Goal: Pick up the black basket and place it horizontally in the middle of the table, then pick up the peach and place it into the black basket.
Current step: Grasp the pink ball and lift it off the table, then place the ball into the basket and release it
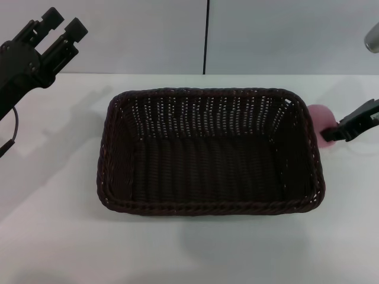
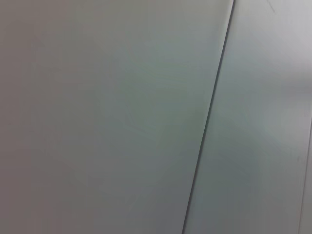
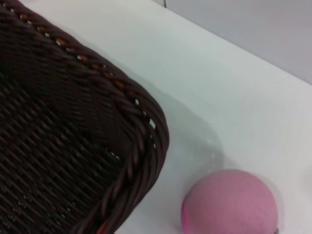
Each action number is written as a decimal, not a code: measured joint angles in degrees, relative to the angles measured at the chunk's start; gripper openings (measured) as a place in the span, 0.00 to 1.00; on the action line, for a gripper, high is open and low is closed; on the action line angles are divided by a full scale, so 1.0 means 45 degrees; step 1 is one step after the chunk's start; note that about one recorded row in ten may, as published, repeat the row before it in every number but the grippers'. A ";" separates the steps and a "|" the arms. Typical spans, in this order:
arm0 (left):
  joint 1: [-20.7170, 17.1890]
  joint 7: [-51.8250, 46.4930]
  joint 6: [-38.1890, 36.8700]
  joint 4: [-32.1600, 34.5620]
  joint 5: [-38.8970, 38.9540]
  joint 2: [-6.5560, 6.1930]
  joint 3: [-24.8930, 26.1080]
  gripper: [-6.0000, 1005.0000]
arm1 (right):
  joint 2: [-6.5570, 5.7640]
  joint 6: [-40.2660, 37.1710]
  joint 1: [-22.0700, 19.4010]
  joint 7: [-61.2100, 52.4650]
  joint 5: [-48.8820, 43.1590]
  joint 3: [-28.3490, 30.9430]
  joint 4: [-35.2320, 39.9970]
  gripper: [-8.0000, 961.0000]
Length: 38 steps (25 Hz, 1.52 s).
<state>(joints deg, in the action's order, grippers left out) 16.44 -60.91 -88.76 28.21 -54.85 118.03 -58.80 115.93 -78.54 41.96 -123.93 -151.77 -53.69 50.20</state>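
The black basket [image 1: 208, 208] lies lengthwise across the middle of the white table [image 1: 53, 236], empty inside. The pink peach [image 1: 320, 116] sits on the table just outside the basket's right far corner, partly hidden by the rim. My right gripper [image 1: 333, 134] is low at the right, right beside the peach on its near right side. The right wrist view shows the basket's corner [image 3: 141, 122] and the peach [image 3: 229, 204] close together on the table [image 3: 219, 83]. My left gripper [image 1: 63, 23] is open and empty, raised at the far left above the table.
A grey wall with a dark vertical seam [image 1: 206, 35] stands behind the table; the left wrist view shows only this wall [image 2: 97, 117] and seam [image 2: 209, 117]. A metal part [image 1: 372, 39] shows at the upper right edge.
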 joint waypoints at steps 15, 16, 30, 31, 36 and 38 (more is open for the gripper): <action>-0.0013 -0.0072 -0.0060 0.0000 0.0007 -0.0034 -0.0001 0.67 | 0.0616 -0.0106 -0.2034 -0.0128 0.1468 0.0577 0.3661 0.09; -0.0014 -0.0078 -0.0065 0.0000 0.0006 -0.0035 -0.0001 0.67 | 0.0602 -0.0110 -0.2158 -0.0131 0.1875 0.0690 0.3805 0.08; -0.0025 -0.0105 -0.0132 0.0000 0.0000 -0.0039 0.0194 0.67 | 0.0584 -0.2378 -0.2473 0.0346 0.8534 0.0302 0.5534 0.05; -0.0023 -0.0061 -0.0139 0.0000 0.0000 -0.0034 0.0195 0.67 | 0.0596 -0.2522 -0.2227 0.0352 0.8636 -0.0405 0.5226 0.05; -0.0086 -0.0052 -0.0141 0.0000 -0.0001 -0.0020 0.0270 0.67 | 0.0604 -0.2481 -0.1689 0.0307 0.8582 -0.1235 0.4249 0.06; -0.0100 -0.0057 -0.0142 0.0000 -0.0001 -0.0021 0.0288 0.67 | 0.0552 -0.2495 -0.1358 0.0151 0.8493 -0.1220 0.3595 0.07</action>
<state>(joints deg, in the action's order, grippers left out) 15.98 -61.16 -89.39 28.21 -54.85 117.94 -57.50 118.41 -89.77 35.85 -123.25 -113.56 -59.18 66.37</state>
